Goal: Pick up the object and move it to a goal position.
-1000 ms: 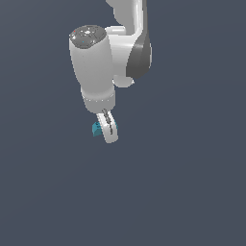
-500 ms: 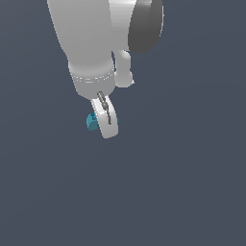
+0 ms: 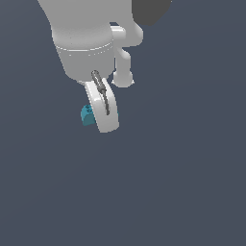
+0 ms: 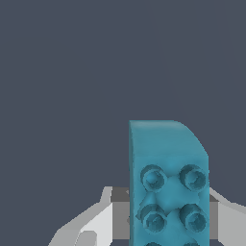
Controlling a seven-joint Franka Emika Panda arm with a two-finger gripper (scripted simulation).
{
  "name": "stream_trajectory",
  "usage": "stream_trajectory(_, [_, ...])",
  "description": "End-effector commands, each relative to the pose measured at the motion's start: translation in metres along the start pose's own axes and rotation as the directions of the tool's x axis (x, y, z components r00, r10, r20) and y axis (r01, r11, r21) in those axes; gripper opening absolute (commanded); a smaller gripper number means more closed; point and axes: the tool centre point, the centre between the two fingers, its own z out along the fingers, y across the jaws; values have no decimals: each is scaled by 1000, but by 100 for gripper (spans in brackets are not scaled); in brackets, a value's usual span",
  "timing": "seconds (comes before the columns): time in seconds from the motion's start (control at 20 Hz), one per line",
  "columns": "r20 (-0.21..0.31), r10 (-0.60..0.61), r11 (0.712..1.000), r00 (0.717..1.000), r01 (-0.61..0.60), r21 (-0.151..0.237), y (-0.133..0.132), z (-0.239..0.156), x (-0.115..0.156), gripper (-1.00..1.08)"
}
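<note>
- Flat slate-grey background fills both views, with no bench edge, shadow or goal marker to be seen
- Fingers (image 3: 103, 108) hang below the white arm (image 3: 84, 38), seen nearly edge-on in the exterior view, so only the near one shows fully
- Wedged between them is the teal-blue block (image 3: 87, 115), a small part of it poking out past the near finger on the exterior view's left
- From the wrist view the block (image 4: 168, 182) stands between two pale finger surfaces (image 4: 93, 223), one close on each side, its studded face (paired round studs in rows) turned to the camera
- Judging by that, the fingers are clamped on the block across its narrow sides, a sensible hold since the flat walls give the pads even contact
- Nothing appears beneath the block, so it looks lifted and in carry; where the goal lies cannot be told
</note>
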Motion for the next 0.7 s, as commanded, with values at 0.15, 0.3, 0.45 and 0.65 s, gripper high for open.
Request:
stream_trajectory(0.15, [0, -1, 1000, 1000, 1, 1, -10, -24, 3, -100])
stream_trajectory(0.3, [1, -1, 1000, 1000, 1, 1, -14, -34, 4, -100])
stream_trajectory(0.45, [1, -1, 1000, 1000, 1, 1, -18, -43, 5, -100])
stream_trajectory(0.65, [1, -1, 1000, 1000, 1, 1, -23, -53, 6, -100])
